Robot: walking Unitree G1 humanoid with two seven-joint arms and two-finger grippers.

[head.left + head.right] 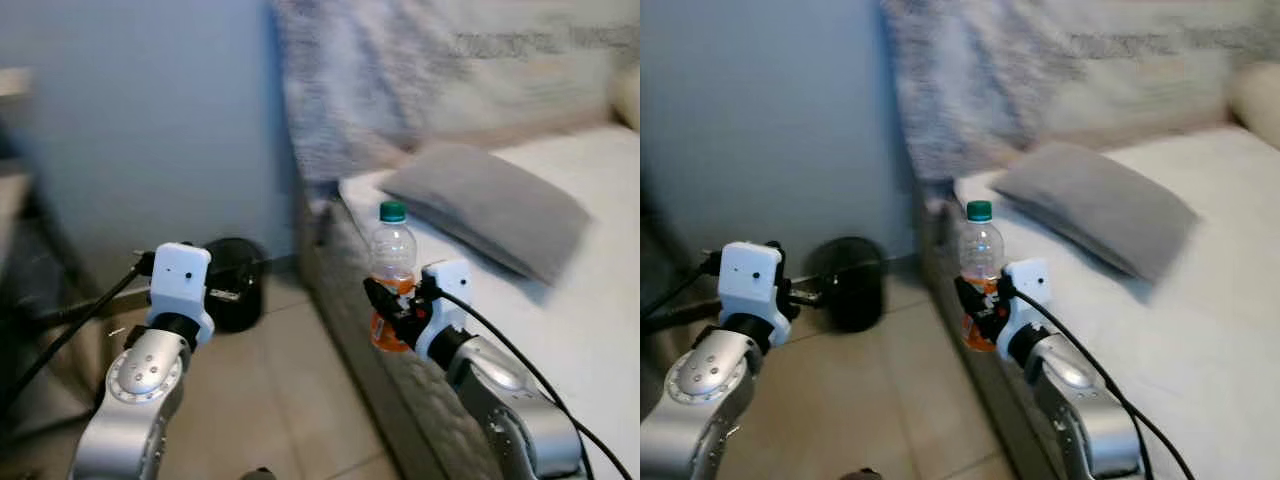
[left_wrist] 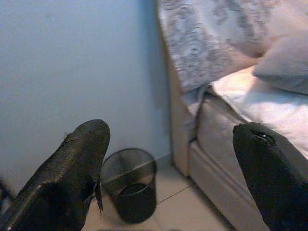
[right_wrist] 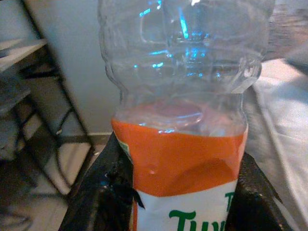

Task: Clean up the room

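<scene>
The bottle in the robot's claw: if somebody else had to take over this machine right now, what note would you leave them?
Right gripper: shut on the plastic bottle, held upright beside the bed; the bottle is clear, green-capped, orange-labelled, looks empty.
Left gripper: open, holding nothing, raised toward the black mesh bin.
The bin stands on the floor against the wall, near the bed's corner.
Grey pillow lies on the bed.
Done: bottle picked up.
Left: probably carry it to the bin and drop it in.

bottles: one, clear plastic bottle with green cap
pillows: two, grey pillow, beige pillow
bins: one, black mesh bin
beds: one bed
grippers: two, left gripper, right gripper
</scene>
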